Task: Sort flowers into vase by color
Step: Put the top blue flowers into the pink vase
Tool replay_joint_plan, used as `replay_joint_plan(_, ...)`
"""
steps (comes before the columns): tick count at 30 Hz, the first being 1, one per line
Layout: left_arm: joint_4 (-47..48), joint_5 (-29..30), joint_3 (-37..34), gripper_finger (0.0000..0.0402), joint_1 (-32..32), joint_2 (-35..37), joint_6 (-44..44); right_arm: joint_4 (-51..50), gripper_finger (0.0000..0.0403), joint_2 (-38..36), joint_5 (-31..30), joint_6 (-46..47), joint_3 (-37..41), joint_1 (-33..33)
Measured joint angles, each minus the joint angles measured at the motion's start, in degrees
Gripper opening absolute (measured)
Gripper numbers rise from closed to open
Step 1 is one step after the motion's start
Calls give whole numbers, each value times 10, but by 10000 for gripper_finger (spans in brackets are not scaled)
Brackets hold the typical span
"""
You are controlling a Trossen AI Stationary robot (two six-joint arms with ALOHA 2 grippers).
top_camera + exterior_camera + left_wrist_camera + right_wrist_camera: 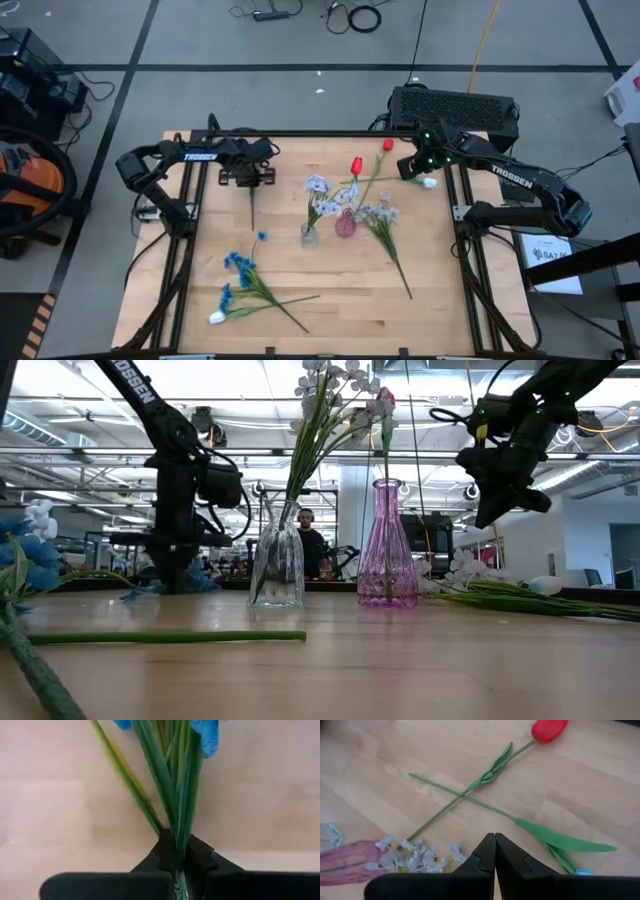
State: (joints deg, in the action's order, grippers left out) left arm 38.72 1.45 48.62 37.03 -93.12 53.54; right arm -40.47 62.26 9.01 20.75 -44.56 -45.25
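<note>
**L gripper clamped on blue spray, vases off to its inner side**

L gripper (247,176) down at far-left part of table (430,320), pinched shut on green stems of blue spray (252,210); in L wrist view (176,862) stems bunch between the fingertips and fan forward, blue petals beyond. Long axis of spray runs from gripper toward near edge of table, bare stem end nearest table centre.

Clear vase (309,236) and pink vase (345,224) mid-table, side by side, toward R and nearer from L gripper. Clear vase already holds pale lavender-white sprays (319,192); pink vase holds a stem, prob. tulip. L arm nearer to both vases' left side. Judgement: next needs lift, swing stem upright, then in over a neck; narrow necks, tall blooms already standing = snag risk.

R gripper (421,163) at far-right, raised, fingers closed, nothing seen between them (494,851). Below it one red tulip (356,165) crossing white-tipped stem near R edge. Loose pale spray (385,225) lies just R of pink vase.

Near-left: more blue sprays (240,270) plus white bud (216,317), well apart from gripper. Open wood between L gripper and vases; near-right corner bare.
</note>
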Motion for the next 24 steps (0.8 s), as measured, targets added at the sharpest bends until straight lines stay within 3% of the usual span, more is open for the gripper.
replay_joint_plan(8, -81, 18, 81, 9, -29, 104, -22, -2, 0, 0, -8, -84, 0, 0)
replay_joint_plan(15, -267, 59, 184, 8, -73, 153, -238, -3, 0, 0, -36, -111, 0, 0)
replay_joint_plan(24, -387, 96, 353, 8, -126, 111, -407, 0, 0, -25, -14, -173, -64, 0)
